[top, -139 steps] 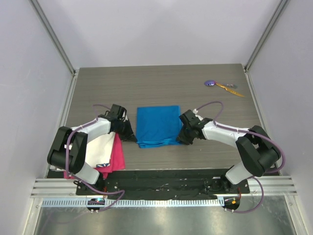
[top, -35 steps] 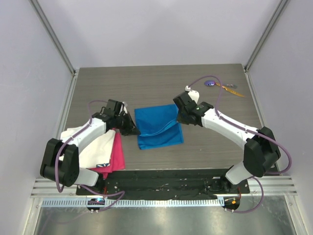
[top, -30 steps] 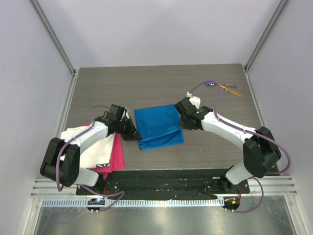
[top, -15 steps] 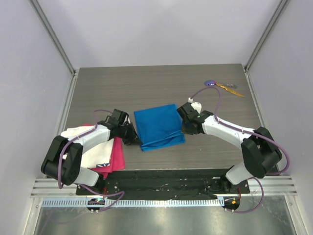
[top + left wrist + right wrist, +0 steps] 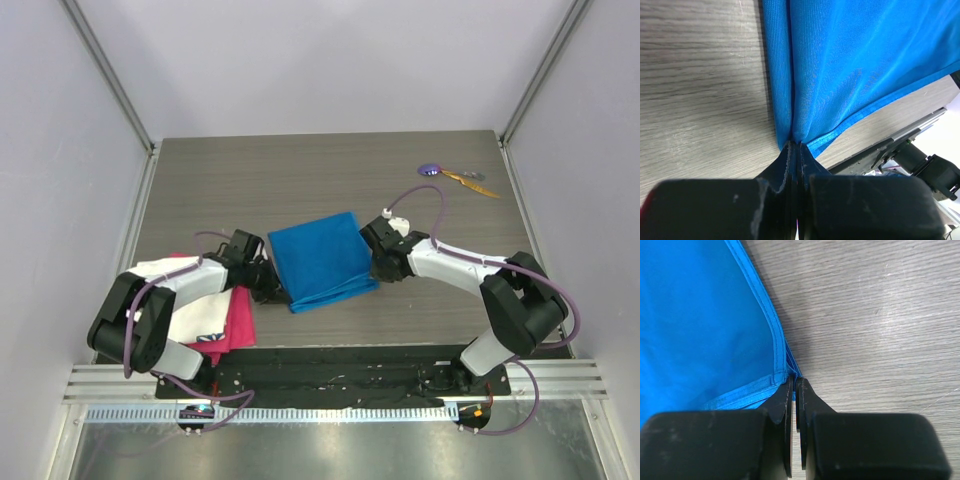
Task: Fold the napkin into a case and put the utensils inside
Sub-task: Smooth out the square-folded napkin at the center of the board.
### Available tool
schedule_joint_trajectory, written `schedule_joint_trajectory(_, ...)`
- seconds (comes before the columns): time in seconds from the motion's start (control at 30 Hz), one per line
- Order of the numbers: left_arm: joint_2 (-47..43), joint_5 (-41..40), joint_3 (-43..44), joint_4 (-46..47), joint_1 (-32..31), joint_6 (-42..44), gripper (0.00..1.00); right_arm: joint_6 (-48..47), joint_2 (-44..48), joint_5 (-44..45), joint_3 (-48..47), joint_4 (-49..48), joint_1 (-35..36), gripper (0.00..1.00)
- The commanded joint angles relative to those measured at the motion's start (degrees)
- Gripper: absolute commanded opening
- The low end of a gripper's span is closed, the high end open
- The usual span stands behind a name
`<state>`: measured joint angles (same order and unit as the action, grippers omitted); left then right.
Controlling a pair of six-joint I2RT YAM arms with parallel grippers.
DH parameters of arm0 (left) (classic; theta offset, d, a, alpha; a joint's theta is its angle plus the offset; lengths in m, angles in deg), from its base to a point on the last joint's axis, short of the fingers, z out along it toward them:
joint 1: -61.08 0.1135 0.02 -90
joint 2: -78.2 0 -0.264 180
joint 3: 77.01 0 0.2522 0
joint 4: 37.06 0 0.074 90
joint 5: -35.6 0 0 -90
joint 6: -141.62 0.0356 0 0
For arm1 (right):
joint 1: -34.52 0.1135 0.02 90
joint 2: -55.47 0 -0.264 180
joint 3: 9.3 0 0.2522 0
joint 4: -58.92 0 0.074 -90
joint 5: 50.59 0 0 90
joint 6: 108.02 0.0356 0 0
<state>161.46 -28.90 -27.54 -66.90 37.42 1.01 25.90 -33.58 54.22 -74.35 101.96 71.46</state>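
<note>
Napkin [image 5: 322, 260] sits mid-table, folded over on itself, flat on the wood-grain table [image 5: 300, 170] btwn the two arms. Top view: it's nearly square right now, so no clear long axis. It lies skewed to the grain, w/ the near edge running from the left jaws and slanting away from the bases twd the right jaws. No narrow case shape yet, I'd say.

Left jaws are closed, pinching the near-left corner; the wrist cam shows two layers bunching into the pinch. Right jaws are closed too, nipping the hemmed near-right corner, w/ a sliver of blue btwn the tips.

Handling call: thin, light, limp fabric w/ a slight sheen, so prob slippery, and layers could slide over each other. Best hold is on the stitched hems or corners, catching every layer.

Outward: the utensils lie well apart at the far right, purple-headed one [image 5: 430, 169] just beside the orange-yellow one [image 5: 470, 181]. White cloth [image 5: 190, 300] and pink cloth [image 5: 238, 318] lie stacked near the left arm's base.
</note>
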Motion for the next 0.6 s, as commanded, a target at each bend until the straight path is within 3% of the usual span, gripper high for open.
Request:
schedule_joint_trajectory(0.0, -1.17, 1.4, -0.81, 0.43, -0.33, 0.25, 0.02, 0.81, 0.2, 1.36, 0.4, -1.15, -0.47, 0.01)
schedule_joint_trajectory(0.13, -3.1, 2.28, -0.46, -1.58, -0.33, 0.86, 0.11, 0.73, 0.72, 1.01, 0.14, -0.98, -0.56, 0.02)
schedule_joint_trajectory(0.23, -5.04, 2.89, 0.42, -4.47, -0.33, 1.91, 0.22, 0.2, 0.81, 0.31, -0.65, -0.1, -0.74, 0.09)
schedule_joint_trajectory(0.37, -9.42, 1.23, 1.74, -8.0, -0.33, 2.97, 0.35, -0.85, 2.3, 0.4, -2.93, 3.67, -0.74, 0.36)
schedule_joint_trajectory(0.47, -9.79, -0.88, 3.32, -10.64, -0.25, 3.94, 0.48, -1.82, 5.2, -0.04, -3.56, 5.0, -0.65, 0.5)
schedule_joint_trajectory(0.57, -7.95, -0.89, 4.72, -10.2, -0.25, 4.03, 0.49, -2.96, 7.58, -1.61, -4.35, 4.65, -0.3, 0.55)
